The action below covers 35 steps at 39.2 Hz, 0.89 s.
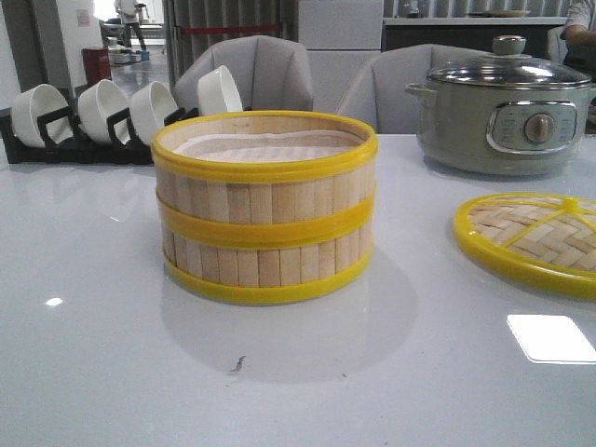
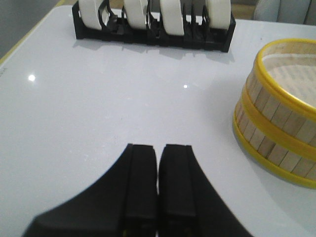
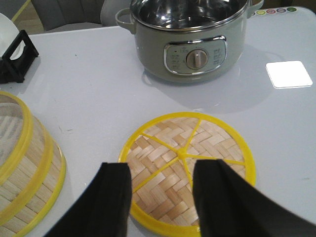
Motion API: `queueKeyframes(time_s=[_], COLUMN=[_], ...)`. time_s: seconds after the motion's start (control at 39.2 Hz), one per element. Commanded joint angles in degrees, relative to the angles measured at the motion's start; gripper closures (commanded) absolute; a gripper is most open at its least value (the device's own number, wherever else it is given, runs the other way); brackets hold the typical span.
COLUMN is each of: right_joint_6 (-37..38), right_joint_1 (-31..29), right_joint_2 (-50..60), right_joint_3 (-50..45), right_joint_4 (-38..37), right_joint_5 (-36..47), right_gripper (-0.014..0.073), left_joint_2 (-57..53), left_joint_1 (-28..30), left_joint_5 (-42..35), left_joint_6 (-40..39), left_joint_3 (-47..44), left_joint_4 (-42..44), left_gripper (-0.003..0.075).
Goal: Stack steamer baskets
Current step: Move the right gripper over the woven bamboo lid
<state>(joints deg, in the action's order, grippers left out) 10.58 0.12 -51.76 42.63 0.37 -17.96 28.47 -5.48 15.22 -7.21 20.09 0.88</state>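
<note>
Two steamer baskets (image 1: 265,207) of light bamboo slats with yellow rims stand one on top of the other in the middle of the white table, a pale liner showing inside the upper one. The same stack of steamer baskets (image 2: 279,111) is at the side of the left wrist view, and the steamer baskets (image 3: 24,163) also show at the edge of the right wrist view. My left gripper (image 2: 158,148) is shut with nothing in it, over bare table, apart from the stack. My right gripper (image 3: 162,168) is open above the flat woven lid (image 3: 190,168), holding nothing.
The woven lid (image 1: 531,237) with its yellow rim lies flat at the right. A grey electric pot (image 1: 498,107) with a glass lid stands at the back right. A black rack of white bowls (image 1: 112,116) stands at the back left. Chairs stand behind the table.
</note>
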Motion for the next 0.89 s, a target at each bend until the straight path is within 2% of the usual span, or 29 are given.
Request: queueKeyframes(time_s=[0.0,0.41,0.69,0.87], right_joint_6=[-0.37,-0.37,-0.37,-0.37], right_joint_1=[-0.22,-0.22,-0.22,-0.22], right_joint_2=[0.43,0.43,-2.48,-5.57], right_joint_3=[2.09,2.09,2.09,2.09], right_joint_4=[-0.37,-0.37,-0.37,-0.37], right_joint_5=[3.76,3.33,-6.88,-9.49], right_gripper=[0.0179,0.0179,0.0179,0.0179], left_joint_2=[0.00,0.00,0.00,0.00], left_joint_1=[0.12,0.12,0.12,0.12], left_joint_5=[-6.10,-6.29,-6.29,-6.29], left_joint_6=[-0.33,-0.33,-0.33,-0.33], left_joint_3=[1.70,1.70,1.70,1.70], left_joint_4=[-0.47,-0.47,-0.47,-0.47], left_gripper=[0.0636,0.0636,0.0636,0.0636])
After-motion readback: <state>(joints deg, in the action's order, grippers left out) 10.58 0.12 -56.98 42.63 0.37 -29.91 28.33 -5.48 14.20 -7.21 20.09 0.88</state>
